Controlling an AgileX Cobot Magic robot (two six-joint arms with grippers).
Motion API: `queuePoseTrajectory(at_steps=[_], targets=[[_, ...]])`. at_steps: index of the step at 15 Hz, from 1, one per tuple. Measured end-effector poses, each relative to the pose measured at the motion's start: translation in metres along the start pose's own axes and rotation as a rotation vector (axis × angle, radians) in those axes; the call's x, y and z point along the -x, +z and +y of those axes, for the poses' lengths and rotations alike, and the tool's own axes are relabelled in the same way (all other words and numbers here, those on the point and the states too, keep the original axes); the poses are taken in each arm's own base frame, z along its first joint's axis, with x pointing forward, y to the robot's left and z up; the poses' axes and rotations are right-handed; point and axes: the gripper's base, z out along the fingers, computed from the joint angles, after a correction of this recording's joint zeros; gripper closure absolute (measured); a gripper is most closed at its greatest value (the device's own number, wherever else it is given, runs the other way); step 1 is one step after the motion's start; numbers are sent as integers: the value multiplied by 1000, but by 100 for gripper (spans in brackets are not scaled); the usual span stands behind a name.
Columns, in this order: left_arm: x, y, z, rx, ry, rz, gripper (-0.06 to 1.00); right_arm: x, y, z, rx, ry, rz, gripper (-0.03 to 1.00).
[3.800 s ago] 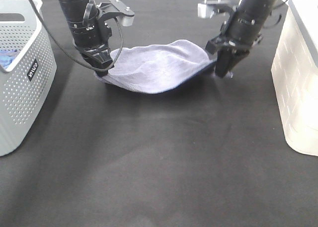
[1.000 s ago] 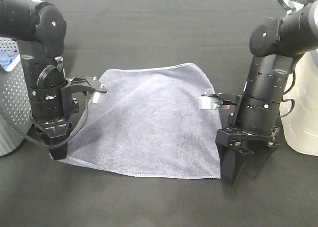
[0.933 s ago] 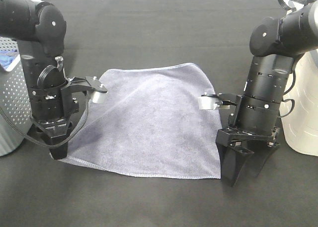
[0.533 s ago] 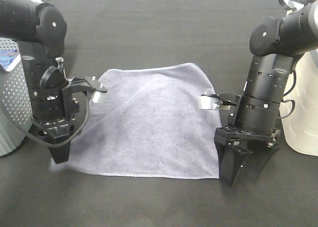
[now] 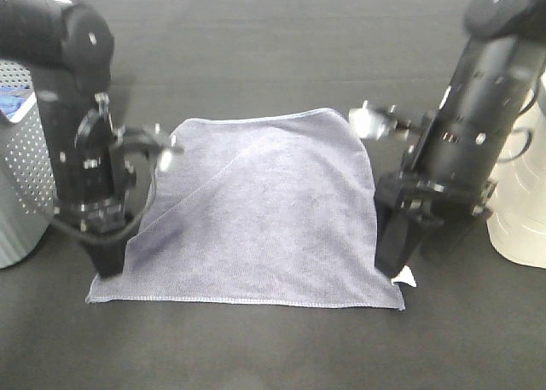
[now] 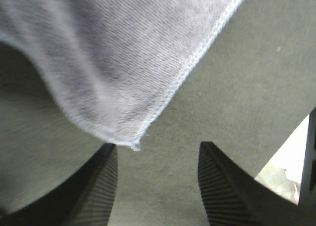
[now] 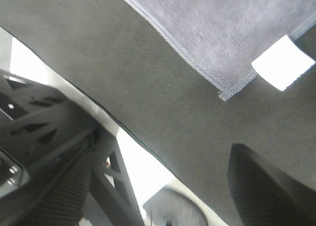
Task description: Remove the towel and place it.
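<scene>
The greyish-lavender towel [image 5: 264, 211] lies spread flat on the black table, its white tag [image 5: 404, 276] showing at the near right corner. My left gripper [image 5: 108, 262] is open just above the towel's near left corner. In the left wrist view the corner [image 6: 108, 53] lies free in front of the open gripper [image 6: 155, 186]. My right gripper [image 5: 394, 258] is open just above the near right corner. The right wrist view shows the towel corner [image 7: 222, 28] and tag [image 7: 283, 63] lying free beyond the open gripper [image 7: 163, 186].
A grey perforated basket [image 5: 17, 185] stands at the left edge with a brighter blue cloth [image 5: 10, 104] inside. A white basket [image 5: 520, 211] stands at the right edge, close to my right arm. Black table surface runs in front of and behind the towel.
The towel was carried forward from the back and laid flat. In the last second both grippers let go of its near corners and lifted slightly; the right arm rose most.
</scene>
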Motion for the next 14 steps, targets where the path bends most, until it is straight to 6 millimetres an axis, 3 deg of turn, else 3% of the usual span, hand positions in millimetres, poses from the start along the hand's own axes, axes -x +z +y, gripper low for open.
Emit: queuePoseTrajectory(at_steps=[3, 5, 8, 11, 14], targets=[[-3, -39, -7, 69, -78, -101, 46, -5, -39, 19, -39, 2, -143, 26], [-10, -59, -12, 109, -185, -152, 39, -6, -66, 31, -60, 10, -242, 24], [-28, -94, -22, 182, -301, -232, 24, -3, -96, 44, -75, 34, -355, 21], [-47, -141, -38, 237, -350, -379, 21, -6, -131, 56, -142, 18, -470, 21], [-63, -168, -35, 258, -448, -475, 21, -14, -146, 63, -167, 7, -522, 21]])
